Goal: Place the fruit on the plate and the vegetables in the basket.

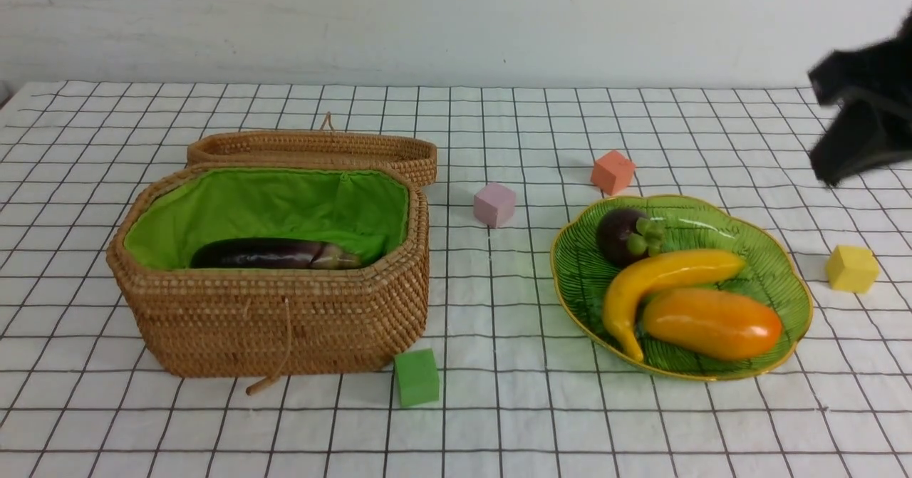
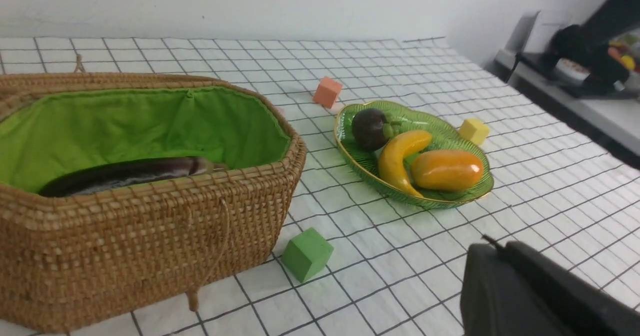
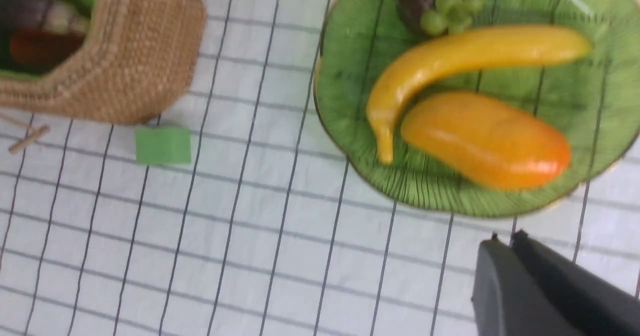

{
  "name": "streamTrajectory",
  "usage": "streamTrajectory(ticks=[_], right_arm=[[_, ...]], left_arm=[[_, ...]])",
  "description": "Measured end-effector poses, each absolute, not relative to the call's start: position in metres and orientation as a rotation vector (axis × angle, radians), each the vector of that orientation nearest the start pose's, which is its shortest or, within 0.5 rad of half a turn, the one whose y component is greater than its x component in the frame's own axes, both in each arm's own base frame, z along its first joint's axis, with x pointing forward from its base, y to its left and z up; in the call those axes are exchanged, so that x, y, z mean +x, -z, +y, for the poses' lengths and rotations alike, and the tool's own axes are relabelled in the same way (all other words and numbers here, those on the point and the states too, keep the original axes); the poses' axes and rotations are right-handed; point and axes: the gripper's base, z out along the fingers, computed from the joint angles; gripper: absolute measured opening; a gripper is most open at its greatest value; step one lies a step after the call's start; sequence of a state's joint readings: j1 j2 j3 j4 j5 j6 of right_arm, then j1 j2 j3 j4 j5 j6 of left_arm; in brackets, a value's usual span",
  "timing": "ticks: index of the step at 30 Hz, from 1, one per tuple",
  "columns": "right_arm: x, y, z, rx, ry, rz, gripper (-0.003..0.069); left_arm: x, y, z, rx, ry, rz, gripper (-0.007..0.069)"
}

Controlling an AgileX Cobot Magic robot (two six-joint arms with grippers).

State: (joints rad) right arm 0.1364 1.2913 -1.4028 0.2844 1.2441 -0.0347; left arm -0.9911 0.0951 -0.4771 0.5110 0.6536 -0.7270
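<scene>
Three fruits are seen on the plate (image 1: 784,264) at centre right of the front view: the mangosteen (image 1: 621,236) toward the back, the banana (image 1: 659,278) curved across the middle, the mango (image 1: 712,323) nearest the camera. The eggplant (image 1: 274,253) lies inside the basket (image 1: 271,321) at centre left, and a reddish-orange shape, probably the carrot (image 3: 42,48), is glimpsed beneath it in the right wrist view; the pale-green piece cannot be found in any view. The sorting is judged all but finished.

The right gripper (image 3: 505,243) is seen with its jaws together and nothing between them, hanging clear of the plate's near rim; in the front view it is only a dark blur at the upper right edge. The left gripper (image 2: 495,246), likewise closed and empty, is seen at the lower right of its own wrist view. If a retreat is the step in hand, it would best be made upward and outward, well clear of the gold rim and the yellow cube (image 1: 851,268).

A white cloth (image 1: 499,428) with a dark grid covers the table; four coloured cubes are scattered on it. A plain white wall stands behind.
</scene>
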Motion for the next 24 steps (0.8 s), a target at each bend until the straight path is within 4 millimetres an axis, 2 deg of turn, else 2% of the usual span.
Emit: streamTrajectory(ticks=[1, 2, 5, 6, 7, 9, 14, 15, 16, 24], right_arm=[[0.236, -0.4, 0.057, -0.193, -0.422, 2.598, 0.0044], [0.209, -0.39, 0.053, -0.149, -0.432, 2.612, 0.0044], [0.154, -0.365, 0.045, -0.022, -0.462, 2.575, 0.0044], [0.139, -0.357, 0.043, 0.014, -0.472, 2.553, 0.0044], [0.135, -0.355, 0.042, 0.019, -0.473, 2.553, 0.0044], [0.1, -0.332, 0.037, 0.093, -0.497, 2.491, 0.0044], [0.068, -0.303, 0.03, 0.139, -0.494, 2.396, 0.0046], [0.067, -0.302, 0.03, 0.139, -0.494, 2.394, 0.0046], [0.06, -0.298, 0.028, 0.145, -0.502, 2.326, 0.0046], [0.039, -0.293, 0.026, 0.136, -0.534, 2.194, 0.0057]], left_arm=[[0.035, -0.308, -0.004, 0.358, 0.714, 1.701, 0.0008], [0.033, -0.296, -0.003, 0.367, 0.733, 1.662, 0.0008], [0.035, -0.273, -0.008, 0.414, 0.705, 1.614, 0.001], [0.037, -0.269, -0.01, 0.434, 0.683, 1.6, 0.0011], [0.037, -0.269, -0.01, 0.44, 0.675, 1.59, 0.0011], [0.039, -0.264, -0.012, 0.474, 0.619, 1.563, 0.0015], [0.04, -0.265, -0.011, 0.486, 0.596, 1.545, 0.002], [0.04, -0.265, -0.011, 0.486, 0.596, 1.545, 0.002], [0.04, -0.265, -0.012, 0.487, 0.596, 1.543, 0.0022], [0.04, -0.265, -0.011, 0.488, 0.593, 1.541, 0.0029]])
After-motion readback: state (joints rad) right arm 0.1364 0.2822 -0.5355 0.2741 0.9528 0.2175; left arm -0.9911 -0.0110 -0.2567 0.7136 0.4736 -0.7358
